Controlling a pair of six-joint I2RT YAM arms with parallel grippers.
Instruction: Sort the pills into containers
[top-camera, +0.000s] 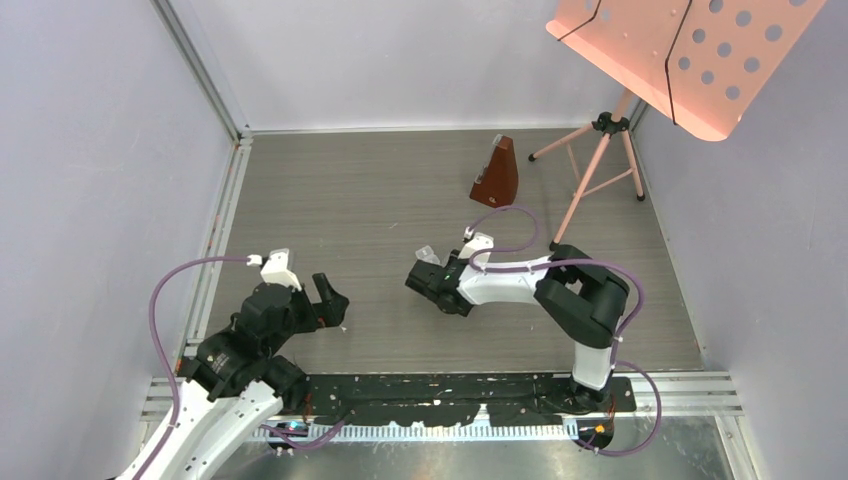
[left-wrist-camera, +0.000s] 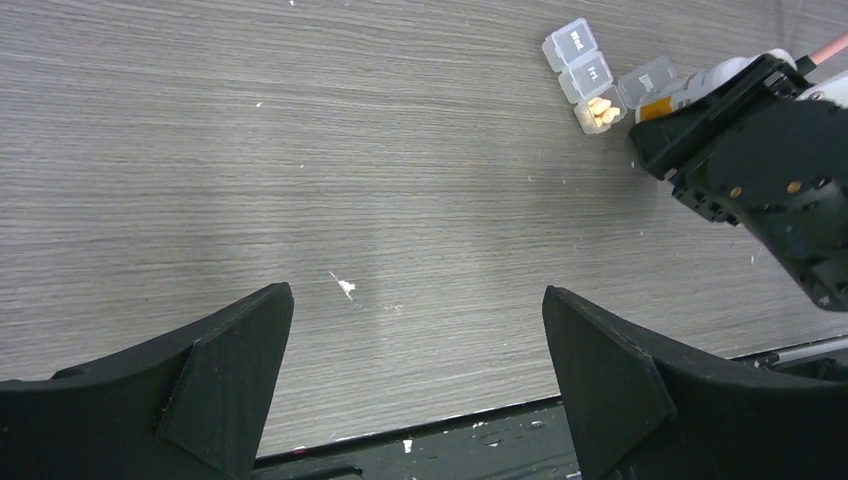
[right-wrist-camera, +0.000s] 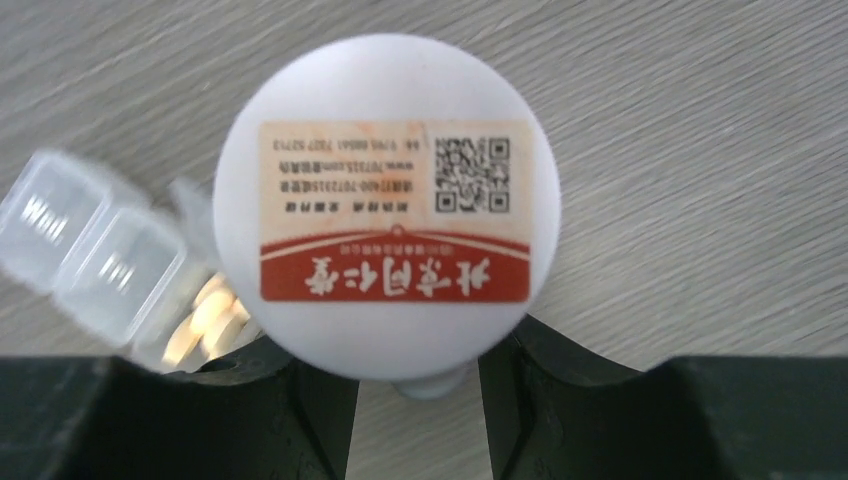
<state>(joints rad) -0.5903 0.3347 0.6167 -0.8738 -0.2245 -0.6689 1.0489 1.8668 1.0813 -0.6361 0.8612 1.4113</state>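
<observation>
My right gripper (right-wrist-camera: 418, 380) is shut on the white pill bottle (right-wrist-camera: 388, 200), whose labelled lid faces the wrist camera. Just left of the bottle lies the clear strip container (right-wrist-camera: 90, 255). Two of its lids are closed and the near compartment is open with several yellowish pills (right-wrist-camera: 210, 320) in it. In the left wrist view the container (left-wrist-camera: 585, 72) and pills (left-wrist-camera: 601, 112) sit at the upper right, beside the bottle (left-wrist-camera: 700, 80). From the top, the right gripper (top-camera: 425, 283) hovers by the container (top-camera: 427, 254). My left gripper (left-wrist-camera: 415, 300) is open and empty, well above the table (top-camera: 335, 300).
A brown metronome (top-camera: 497, 172) stands at the back middle. A pink music stand (top-camera: 680, 55) on a tripod (top-camera: 600, 160) fills the back right. A black mat (top-camera: 430, 400) lines the near edge. Walls close the table on three sides.
</observation>
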